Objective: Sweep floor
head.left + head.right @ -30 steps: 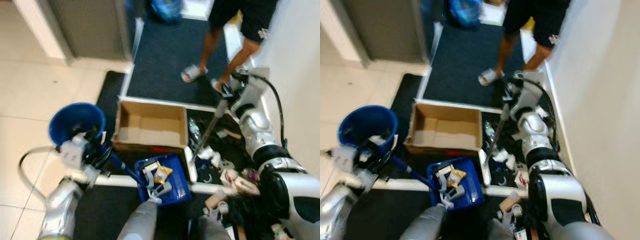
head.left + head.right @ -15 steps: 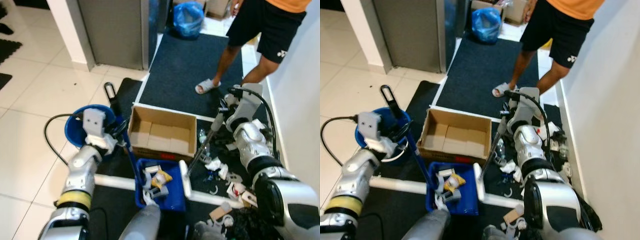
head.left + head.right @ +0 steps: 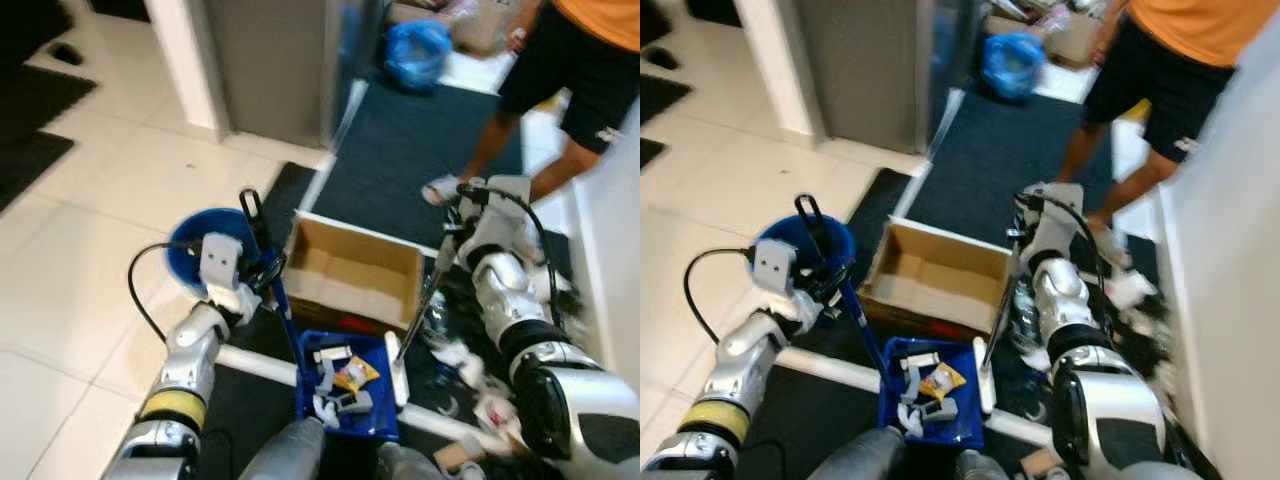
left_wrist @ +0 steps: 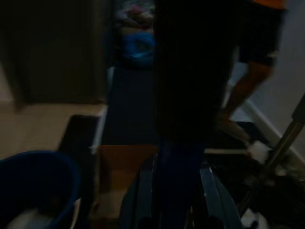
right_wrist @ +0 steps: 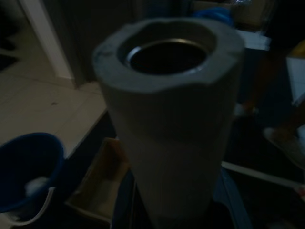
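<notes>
A blue dustpan lies on the dark mat, holding several scraps of litter. Its long blue handle rises steeply to my left gripper, which is shut on it beside the blue bucket. My right gripper is shut on the grey broom handle, which slants down to the white broom head at the dustpan's right side. The right wrist view has the grey handle end close up. In the left wrist view the dustpan handle is a dark bar.
An open cardboard box sits just beyond the dustpan. Litter lies on the mat by the wall at right. A person in black shorts and sandals stands ahead on the dark carpet, with a blue bag behind. White tiles spread to the left.
The camera has tilted up and shifted. My left gripper has moved, bringing the dustpan handle more upright. The right gripper still holds the broom.
</notes>
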`<state>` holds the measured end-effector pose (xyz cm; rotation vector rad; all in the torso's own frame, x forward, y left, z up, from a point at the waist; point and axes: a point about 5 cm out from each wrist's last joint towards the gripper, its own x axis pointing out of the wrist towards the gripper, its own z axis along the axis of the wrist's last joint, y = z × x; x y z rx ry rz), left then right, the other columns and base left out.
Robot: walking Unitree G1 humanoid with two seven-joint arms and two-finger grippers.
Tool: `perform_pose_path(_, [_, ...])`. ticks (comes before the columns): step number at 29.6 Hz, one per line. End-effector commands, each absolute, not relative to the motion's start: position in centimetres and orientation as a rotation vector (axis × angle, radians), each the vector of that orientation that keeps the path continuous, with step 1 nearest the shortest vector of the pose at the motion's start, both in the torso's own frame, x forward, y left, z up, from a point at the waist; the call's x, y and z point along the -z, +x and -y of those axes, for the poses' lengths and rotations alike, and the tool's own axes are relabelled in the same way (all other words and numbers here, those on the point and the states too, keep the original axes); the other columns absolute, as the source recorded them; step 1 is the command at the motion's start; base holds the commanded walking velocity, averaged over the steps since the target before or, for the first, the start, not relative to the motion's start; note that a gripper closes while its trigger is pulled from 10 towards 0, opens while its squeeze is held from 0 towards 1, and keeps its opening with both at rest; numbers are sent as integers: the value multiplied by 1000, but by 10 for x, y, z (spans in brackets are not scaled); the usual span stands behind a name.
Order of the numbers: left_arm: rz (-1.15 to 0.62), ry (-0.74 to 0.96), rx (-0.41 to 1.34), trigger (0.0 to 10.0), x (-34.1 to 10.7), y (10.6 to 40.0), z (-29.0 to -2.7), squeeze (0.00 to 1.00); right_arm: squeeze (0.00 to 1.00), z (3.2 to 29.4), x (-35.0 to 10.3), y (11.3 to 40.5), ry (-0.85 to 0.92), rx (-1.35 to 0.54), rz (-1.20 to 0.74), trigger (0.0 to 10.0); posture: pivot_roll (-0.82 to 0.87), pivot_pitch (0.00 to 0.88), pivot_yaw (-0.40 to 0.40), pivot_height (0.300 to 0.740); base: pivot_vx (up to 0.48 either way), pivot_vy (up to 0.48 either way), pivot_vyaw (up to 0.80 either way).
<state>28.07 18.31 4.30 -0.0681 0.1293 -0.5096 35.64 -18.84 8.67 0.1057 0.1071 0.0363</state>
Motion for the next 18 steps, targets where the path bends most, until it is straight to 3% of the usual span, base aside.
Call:
perform_pose_path(1, [-102, -85, 520, 10000, -47, 281, -182, 0, 0, 192, -94, 359, 118, -15, -73, 10000, 285, 0, -67, 740, 0, 0, 0])
perform_pose_path(13, [-93, -84, 484, 10000, -45, 274, -194, 0, 0, 196, -96, 361, 102, -6, -81, 10000, 293, 0, -79, 740, 0, 0, 0])
perform_pose_path(16, [-88, -91, 477, 10000, -44, 271, -194, 0, 0, 203, -84, 358, -47, -2, -215, 10000, 296, 0, -80, 740, 0, 0, 0])
perform_pose_path(18, [-88, -91, 477, 10000, -44, 271, -194, 0, 0, 203, -84, 358, -47, -2, -215, 10000, 296, 0, -80, 740, 0, 0, 0])
